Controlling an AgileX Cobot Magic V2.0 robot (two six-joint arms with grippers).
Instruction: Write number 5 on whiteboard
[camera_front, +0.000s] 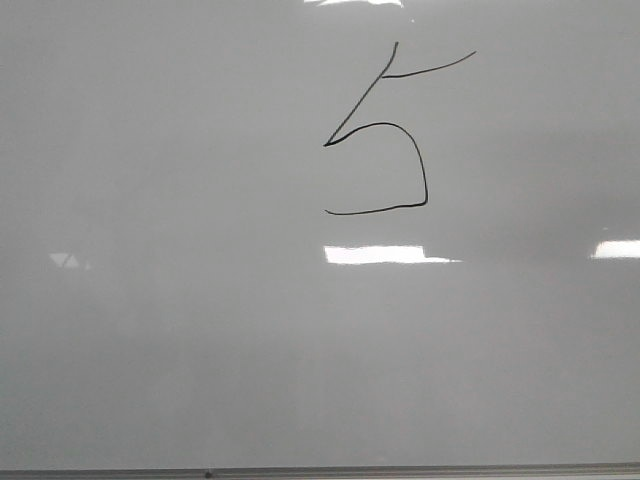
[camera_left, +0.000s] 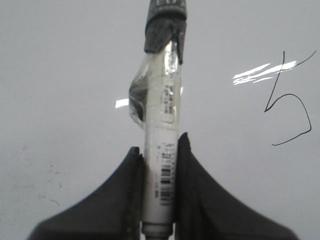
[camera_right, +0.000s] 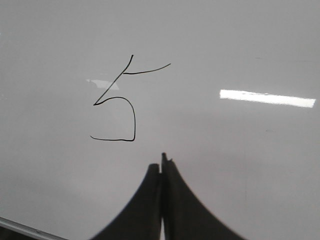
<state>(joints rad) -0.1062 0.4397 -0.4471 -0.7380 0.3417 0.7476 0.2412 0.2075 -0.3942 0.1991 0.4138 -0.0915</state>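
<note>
The number 5 (camera_front: 385, 135) is drawn in thin black line on the whiteboard (camera_front: 160, 330), upper middle of the front view. It also shows in the left wrist view (camera_left: 290, 100) and in the right wrist view (camera_right: 120, 102). My left gripper (camera_left: 160, 150) is shut on a white marker (camera_left: 162, 130) with a dark grey cap end and clear tape round it, held off the board away from the 5. My right gripper (camera_right: 162, 162) is shut and empty, a little apart from the 5. Neither gripper shows in the front view.
The whiteboard's thin grey metal edge strip (camera_front: 400, 470) runs along the near side and shows in the right wrist view (camera_right: 25, 227). Bright rectangular light reflections (camera_front: 385, 254) lie on the glossy surface. Faint small marks (camera_left: 47, 200) dot the board.
</note>
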